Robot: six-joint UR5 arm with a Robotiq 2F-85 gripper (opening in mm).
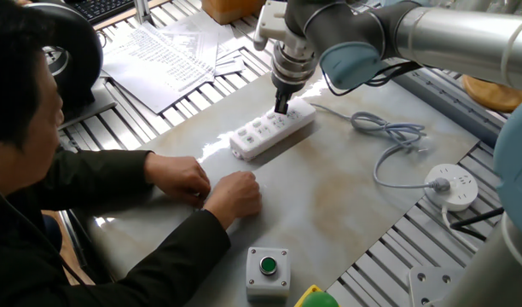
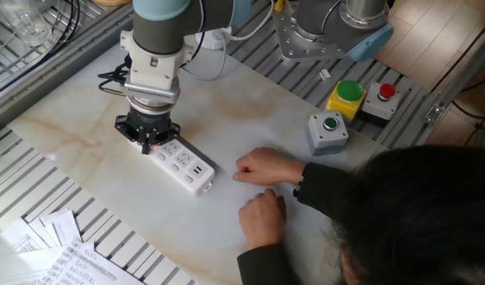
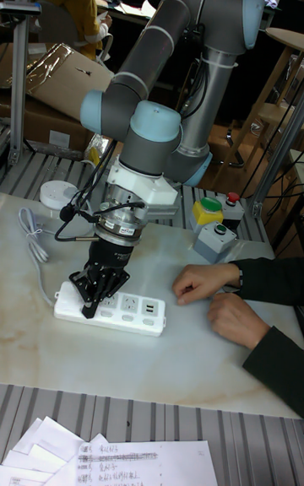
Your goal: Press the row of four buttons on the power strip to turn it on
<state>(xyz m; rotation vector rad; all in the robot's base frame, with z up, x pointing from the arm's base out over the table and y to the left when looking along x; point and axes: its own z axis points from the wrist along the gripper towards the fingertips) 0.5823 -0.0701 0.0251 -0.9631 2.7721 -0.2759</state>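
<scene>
The long white power strip lies on the marble-look table top, and its pale grey cord trails off to the right. My gripper points straight down with its fingers shut to one black tip. That tip rests on the strip near its corded end, where the line of small buttons runs. The tip hides the buttons beneath it. In the other fixed view a small red glow shows on the strip right by the tip.
A seated person rests both hands on the table close to the strip's free end. A grey box with a green button stands near the front edge. A round white socket hub sits at the right and papers lie at the back.
</scene>
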